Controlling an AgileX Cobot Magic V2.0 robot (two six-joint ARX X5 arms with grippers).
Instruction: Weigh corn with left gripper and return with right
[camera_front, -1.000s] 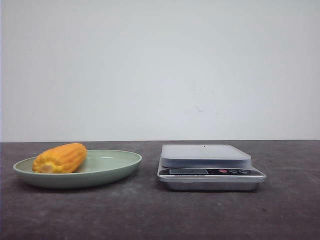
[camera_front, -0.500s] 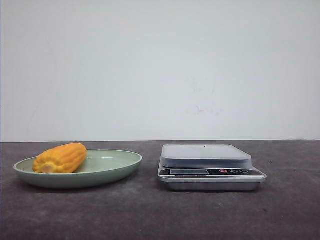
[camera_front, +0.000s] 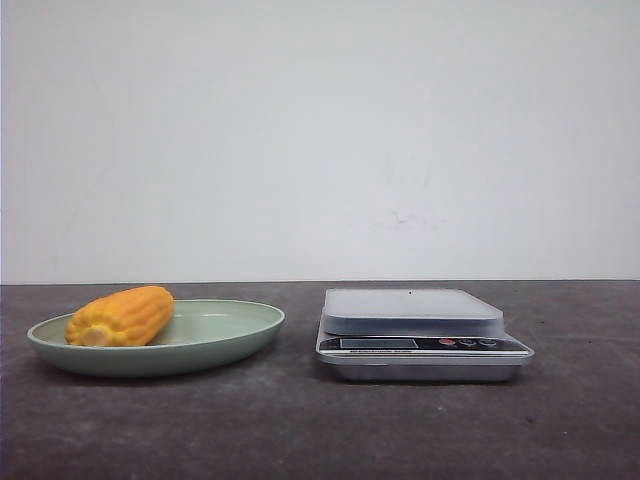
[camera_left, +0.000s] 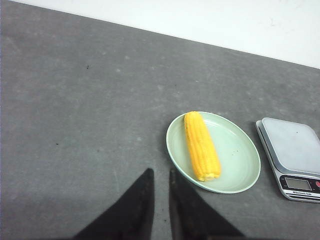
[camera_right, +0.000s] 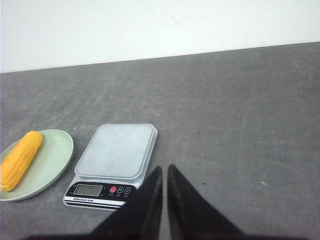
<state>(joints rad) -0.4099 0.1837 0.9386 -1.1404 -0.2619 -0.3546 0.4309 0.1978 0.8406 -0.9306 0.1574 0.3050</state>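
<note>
- On the dark grey desk (camera_front: 300, 430) sits a round, pale green plate (camera_front: 215, 335), and the short orange-yellow corn (camera_front: 120, 316) lies on its side in the plate's left part.
- Right of the plate, near it but not touching, stands a small silver kitchen scale (camera_front: 420, 330) with a flat grey top.
- Up above the desk hangs the black left pincer (camera_left: 160, 187), near the plate's edge, its two fingers close together with only a thin gap, holding nothing.
- Over by the scale's front corner hangs the black right pincer (camera_right: 164, 182), its fingers nearly together too, also holding nothing.
- From the front, neither arm shows.
</note>
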